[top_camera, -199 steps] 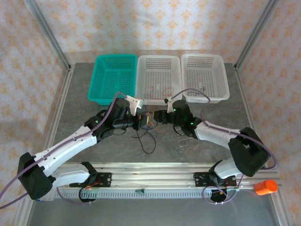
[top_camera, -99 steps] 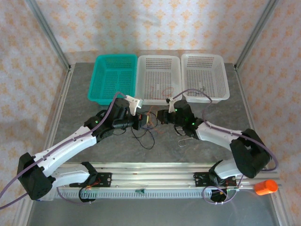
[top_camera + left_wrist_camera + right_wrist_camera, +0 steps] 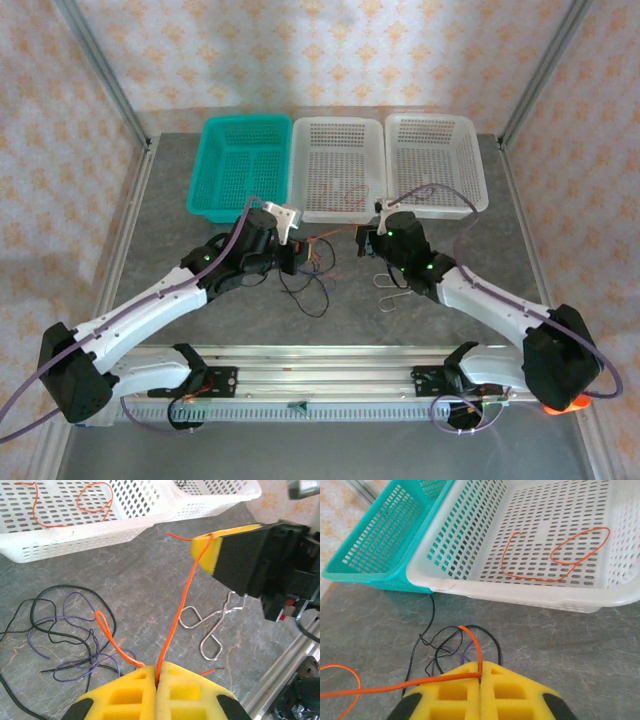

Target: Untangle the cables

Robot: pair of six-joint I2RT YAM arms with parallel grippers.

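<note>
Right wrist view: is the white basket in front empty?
No, an orange cable lies looped on the floor of the white basket.

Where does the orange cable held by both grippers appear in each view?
Top external: the orange cable stretches across the table centre, just before the middle white basket.
Left wrist: the cable rises from bottom centre to upper right.
Right wrist: it runs from bottom centre to the left edge.
Shared landmark: that basket.
</note>
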